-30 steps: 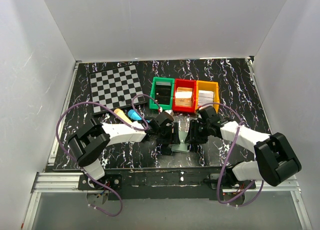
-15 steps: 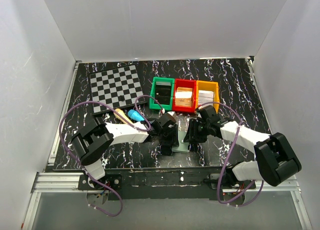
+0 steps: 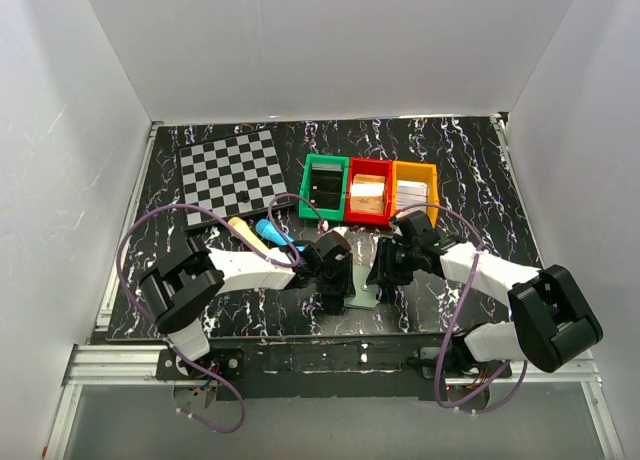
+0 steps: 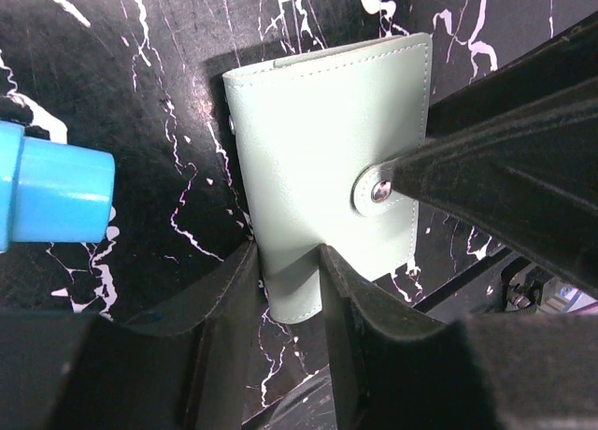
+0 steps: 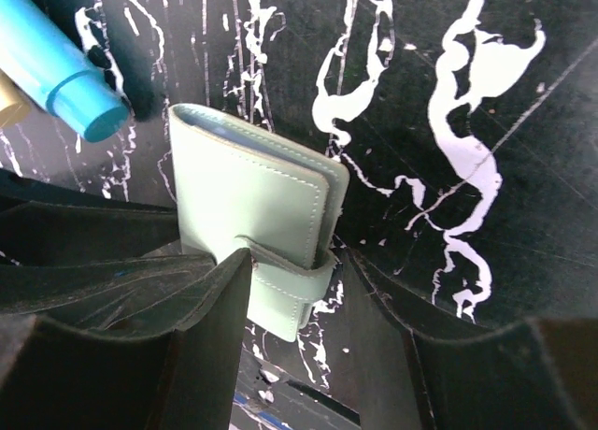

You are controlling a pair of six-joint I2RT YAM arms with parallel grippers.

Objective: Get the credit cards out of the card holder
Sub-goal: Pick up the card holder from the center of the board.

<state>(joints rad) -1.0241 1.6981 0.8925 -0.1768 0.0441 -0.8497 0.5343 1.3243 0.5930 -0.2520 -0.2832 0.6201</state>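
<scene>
The card holder [image 4: 318, 140] lies shut on the dark worktop [image 3: 480, 180], close to the near edge and between the two arms. Its little tab [image 4: 378, 192] is snapped down. The credit cards cannot be seen (they are most likely tucked inside). The right gripper [image 5: 294, 254] is partly open around the tab end of the holder, with one finger on each side of the strap. The left gripper [image 4: 286, 260] has its fingers on either side of one corner of the holder. The pictures do not show if it has a real hold there, so one cannot tell. The step in hand looks like getting the holder open. To do it well, the left gripper should hold its corner firmly so the holder cannot slide or lift. Then the right gripper should pull the tab up and away, slowly, until the snap pops. The pull should go along the strap and not sideways, or the holder may twist out of the grip. The blue pen cap [image 4: 51, 192] lies near, so neither arm should bump it.
</scene>
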